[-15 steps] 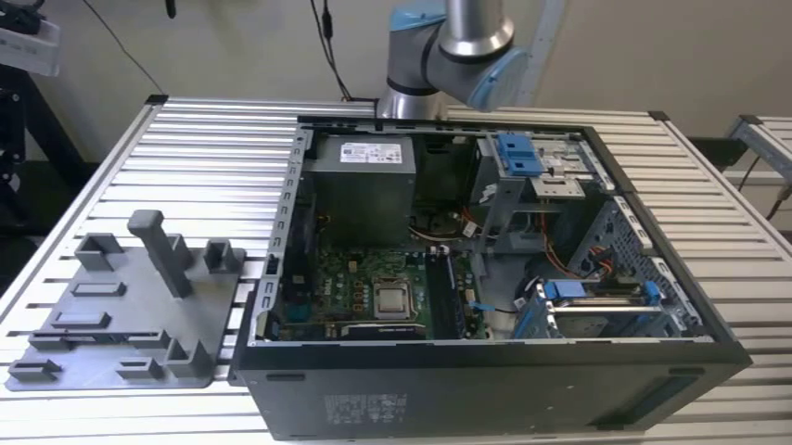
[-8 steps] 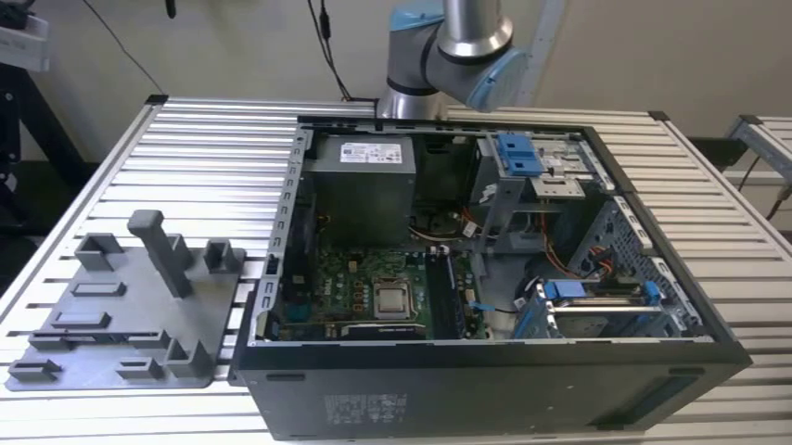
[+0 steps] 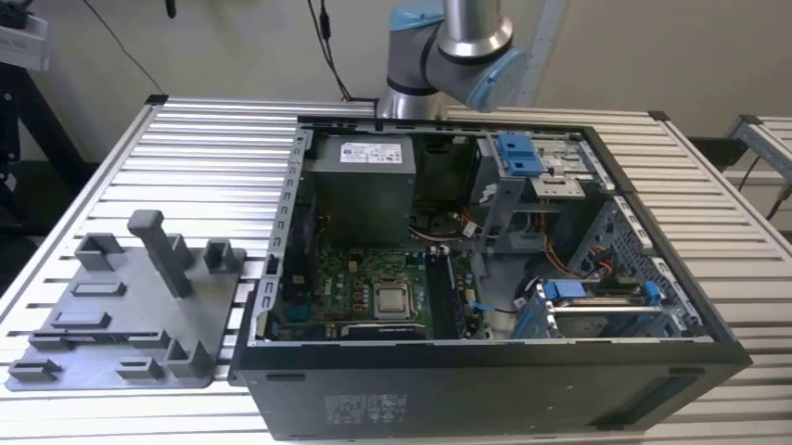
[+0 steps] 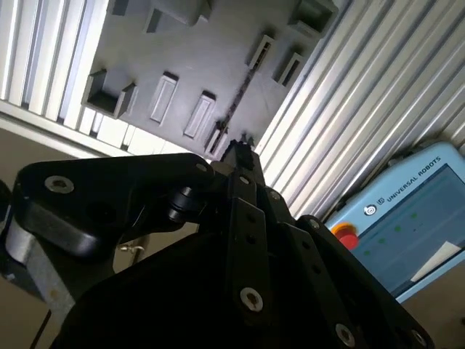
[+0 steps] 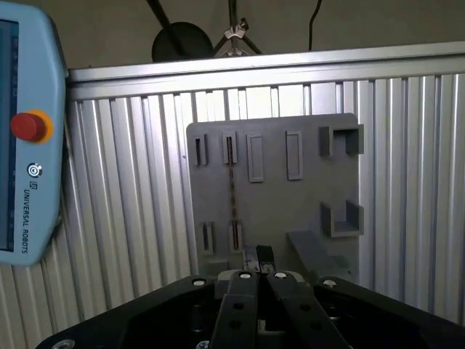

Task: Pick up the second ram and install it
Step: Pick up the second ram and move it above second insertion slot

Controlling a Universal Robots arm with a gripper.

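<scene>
Table: we see a slatted metal table that carries both the parts plate and the open machine.
Holder plate: the grey holder plate lies at the table's near corner on the exterior view's left, and both wrist views look down on it.
Second ram: the second ram lies on the plate as a thin dark strip toward the table's near edge. In the first wrist view it runs between two pairs of narrow slots, and the second wrist view shows the same dark line.
Jaws: they hang well above the plate, roughly over one end of the stick. We judge them clenched on nothing, since the fingertips appear to meet.
Arm: the arm rises from the table's far edge, behind the case.
Computer case: the computer case sits just beside the plate with its side off, and the memory slots show on the board inside.
Step in hand: we take this as the approach to the pick, with nothing yet grasped.
Doing it well: we would spread the jaws wide, turn them across the stick's thin faces, come straight down near mid-length, and lift without tilting.
Risk: an off-centre grip may let the stick bind in its slots.
</scene>
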